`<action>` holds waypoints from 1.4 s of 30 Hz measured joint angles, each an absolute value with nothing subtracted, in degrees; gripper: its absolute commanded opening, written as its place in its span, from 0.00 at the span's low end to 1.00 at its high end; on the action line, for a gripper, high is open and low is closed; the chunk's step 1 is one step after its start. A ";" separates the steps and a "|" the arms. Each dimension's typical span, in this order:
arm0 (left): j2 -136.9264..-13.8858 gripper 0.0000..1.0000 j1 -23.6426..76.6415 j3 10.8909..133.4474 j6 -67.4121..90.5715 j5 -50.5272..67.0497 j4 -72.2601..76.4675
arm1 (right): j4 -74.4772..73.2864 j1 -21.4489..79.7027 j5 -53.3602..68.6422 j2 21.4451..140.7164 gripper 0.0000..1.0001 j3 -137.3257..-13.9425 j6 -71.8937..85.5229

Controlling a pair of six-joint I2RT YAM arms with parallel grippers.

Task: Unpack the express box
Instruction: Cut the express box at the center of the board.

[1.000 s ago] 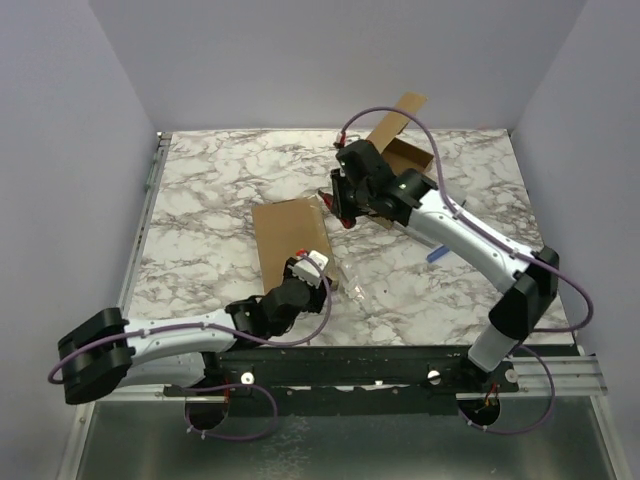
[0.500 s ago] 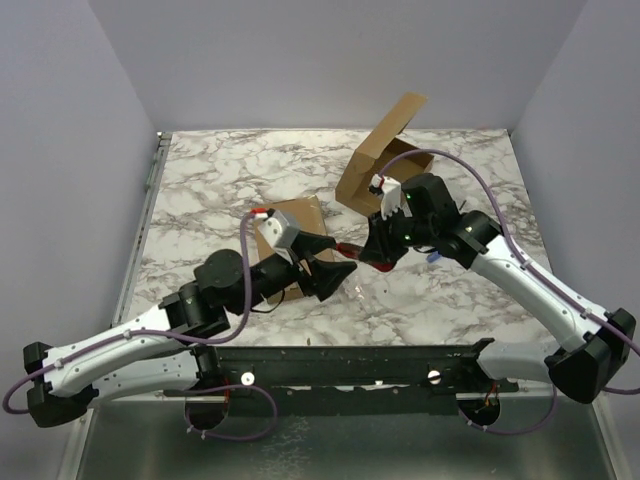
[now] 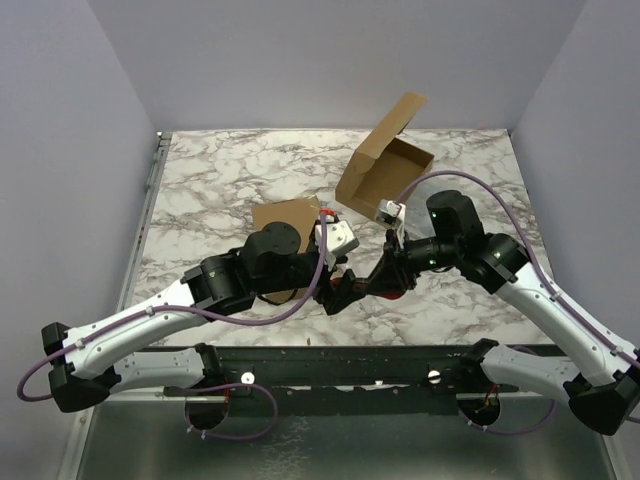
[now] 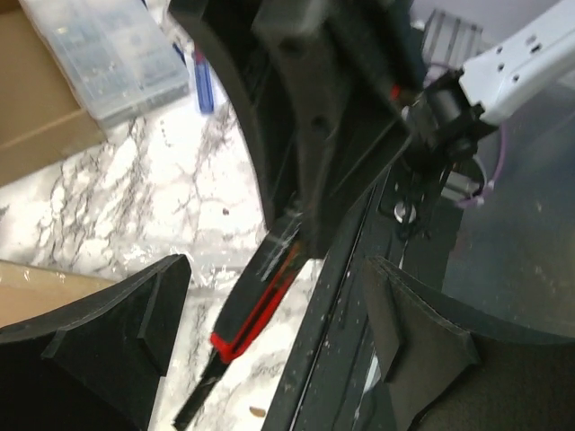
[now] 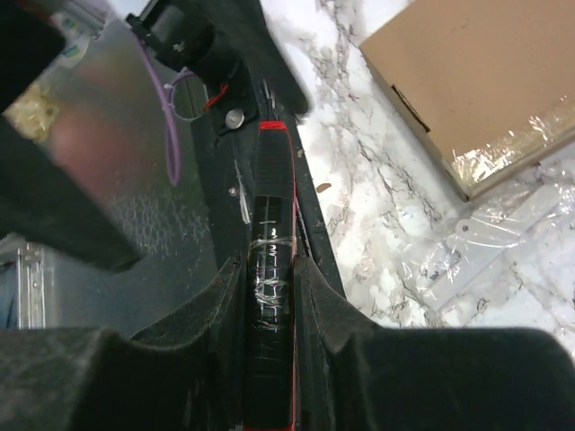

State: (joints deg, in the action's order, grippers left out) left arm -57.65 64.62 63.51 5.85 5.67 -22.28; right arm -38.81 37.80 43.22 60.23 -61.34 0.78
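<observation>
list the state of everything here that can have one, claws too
express box, open, lid flap raised
left claw, open wide, gripping nothing
right claw, shut on the black and red tool
black and red tool, held by the right claw, its end between the left claw's open fingers
cardboard box, closed, lying flat
plastic bag, lying crumpled, looks empty

Robot lab cell: plain walls enclose a marble-print table.
</observation>
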 measured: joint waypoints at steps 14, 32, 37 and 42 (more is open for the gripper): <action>-68.12 0.67 51.51 65.63 3.70 34.15 -27.77 | -40.82 37.80 46.15 54.96 0.01 -60.25 -4.34; -67.05 0.00 50.74 60.10 1.61 43.70 -21.76 | -33.93 38.24 36.64 53.84 0.98 -58.50 4.32; -59.79 0.00 49.17 53.69 7.14 38.68 -10.39 | -20.34 38.35 25.10 48.36 1.00 -52.42 17.91; -54.72 0.00 49.01 47.53 14.26 33.08 5.56 | -3.70 38.28 21.85 45.69 1.00 -47.05 31.79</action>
State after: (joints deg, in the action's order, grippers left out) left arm -54.72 49.01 47.53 14.26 33.08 5.56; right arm -3.70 38.28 21.85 45.69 -47.05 31.79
